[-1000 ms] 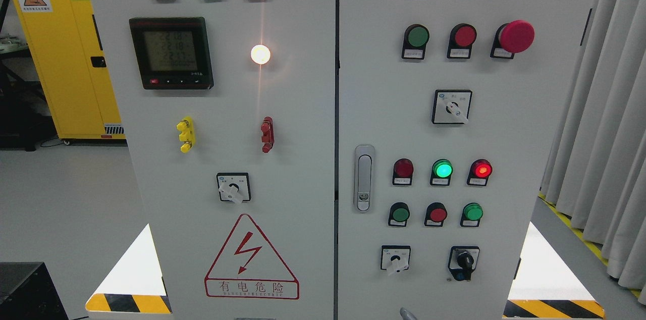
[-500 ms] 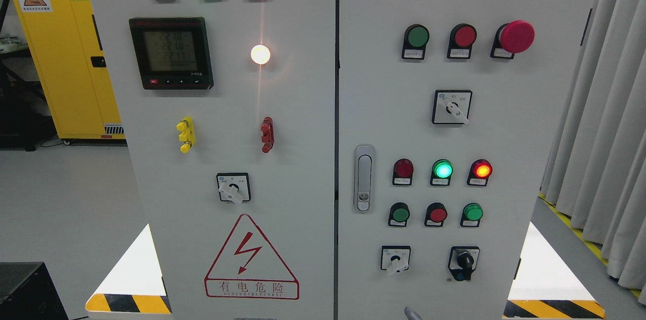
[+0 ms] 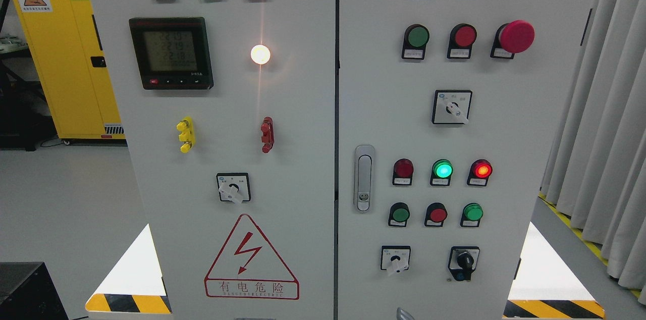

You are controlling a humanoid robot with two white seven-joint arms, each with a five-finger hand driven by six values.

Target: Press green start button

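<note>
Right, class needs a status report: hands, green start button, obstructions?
Right hand barely in, bottom edge. Green buttons untouched, start one unclear. Nothing before panel.

"有电危险" on warning triangle

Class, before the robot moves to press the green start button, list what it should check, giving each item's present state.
1. Right hand in view: not ok, only a tip at the bottom edge.
2. Start button identified: cannot tell. Upper green button, lower-left green button and lower-right green button have unreadable labels.
3. Green buttons unobstructed: ok.
4. Red mushroom button apart from them: ok.
</note>
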